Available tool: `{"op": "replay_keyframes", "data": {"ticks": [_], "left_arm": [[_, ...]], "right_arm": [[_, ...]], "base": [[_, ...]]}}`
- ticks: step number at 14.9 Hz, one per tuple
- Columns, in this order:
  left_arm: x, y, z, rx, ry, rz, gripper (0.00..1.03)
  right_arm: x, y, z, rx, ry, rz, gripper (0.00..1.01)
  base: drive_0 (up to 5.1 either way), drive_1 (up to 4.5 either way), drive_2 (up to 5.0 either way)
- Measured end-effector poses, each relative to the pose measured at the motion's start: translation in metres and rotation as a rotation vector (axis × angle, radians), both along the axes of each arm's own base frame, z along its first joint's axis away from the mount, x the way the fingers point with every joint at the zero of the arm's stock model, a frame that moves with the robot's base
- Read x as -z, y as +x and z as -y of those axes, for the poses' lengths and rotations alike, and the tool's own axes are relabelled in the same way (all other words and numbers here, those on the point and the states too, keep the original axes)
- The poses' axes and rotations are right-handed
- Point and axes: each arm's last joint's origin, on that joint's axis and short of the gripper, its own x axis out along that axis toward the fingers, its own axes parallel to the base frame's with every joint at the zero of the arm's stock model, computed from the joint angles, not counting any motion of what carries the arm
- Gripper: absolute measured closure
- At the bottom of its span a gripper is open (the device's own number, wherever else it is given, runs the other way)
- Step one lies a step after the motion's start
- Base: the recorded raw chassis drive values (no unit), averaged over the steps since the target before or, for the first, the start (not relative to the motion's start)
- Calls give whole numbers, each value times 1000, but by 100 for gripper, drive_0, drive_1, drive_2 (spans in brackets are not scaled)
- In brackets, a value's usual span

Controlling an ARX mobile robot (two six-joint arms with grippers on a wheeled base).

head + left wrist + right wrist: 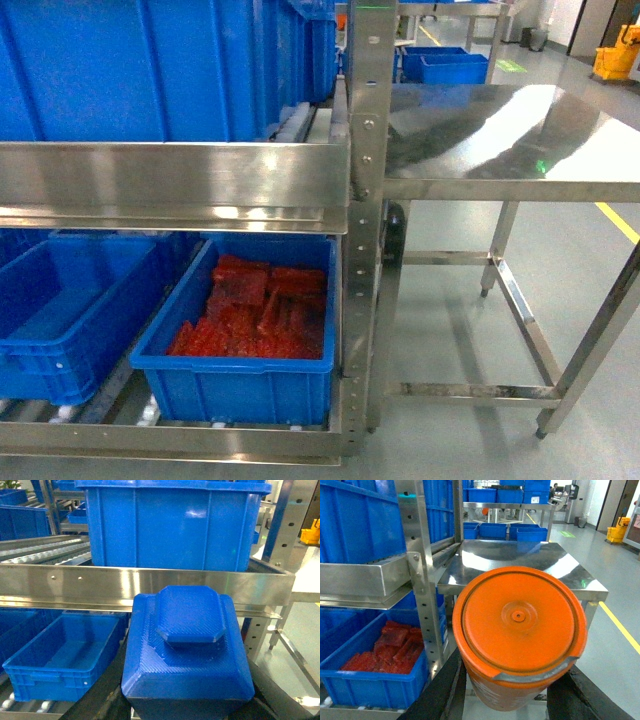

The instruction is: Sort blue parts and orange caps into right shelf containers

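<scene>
A blue part [187,645], a ribbed block with an octagonal raised top, fills the left wrist view, and my left gripper [185,706] is shut on it, dark fingers [102,700] at both sides. My right gripper [512,696] is shut on a round orange cap [520,620]. A large blue crate [170,525] stands on the upper shelf straight ahead of the blue part. Below it sits an empty blue crate [60,655]. In the head view the upper crate [150,70], the empty lower crate [70,310] and a lower crate [240,385] of red pieces show; neither gripper does.
The steel shelf rail [170,175] and perforated upright post [365,200] front the crates. A steel table [500,140] stands to the right of the rack, with grey floor beneath. More blue bins [445,65] and a yellow mop bucket [615,55] stand far behind.
</scene>
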Motion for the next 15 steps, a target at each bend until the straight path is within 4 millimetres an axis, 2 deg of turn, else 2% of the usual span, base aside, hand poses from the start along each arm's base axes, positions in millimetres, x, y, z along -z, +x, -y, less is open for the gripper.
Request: {"op": "replay_keyframes", "data": {"ticks": [15], "left_arm": [[0,0,0,0,0,-2,60]], "right_arm": [[0,0,0,0,0,-2,61]], "base": [[-494,238,238]]}}
